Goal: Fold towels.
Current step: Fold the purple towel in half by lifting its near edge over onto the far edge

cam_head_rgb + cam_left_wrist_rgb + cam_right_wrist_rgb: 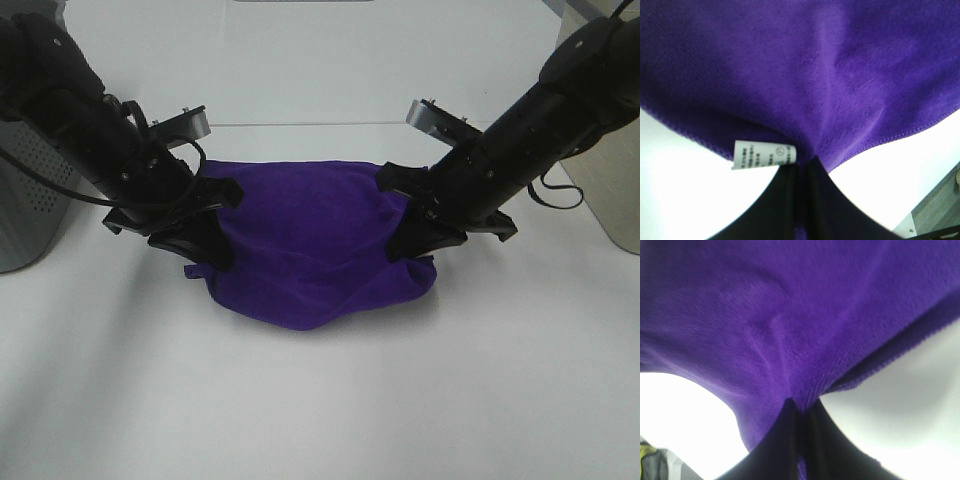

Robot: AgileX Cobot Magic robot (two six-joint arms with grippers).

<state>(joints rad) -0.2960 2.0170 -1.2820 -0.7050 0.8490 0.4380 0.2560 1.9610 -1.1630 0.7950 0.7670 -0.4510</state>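
Observation:
The deep purple towel [310,245] hangs slack between my two grippers above the white table [320,400], sagging in the middle toward the front. My left gripper [205,245] is shut on the towel's left corner. In the left wrist view the cloth [805,65] is pinched between the black fingers [785,200], with the small white care tag [764,155] beside them. My right gripper [415,240] is shut on the towel's right corner. In the right wrist view the cloth [790,315] is pinched between its fingers [815,440].
A grey perforated bin [25,200] stands at the left edge. A beige box [615,180] stands at the right edge. The table's back edge [320,124] runs behind the towel.

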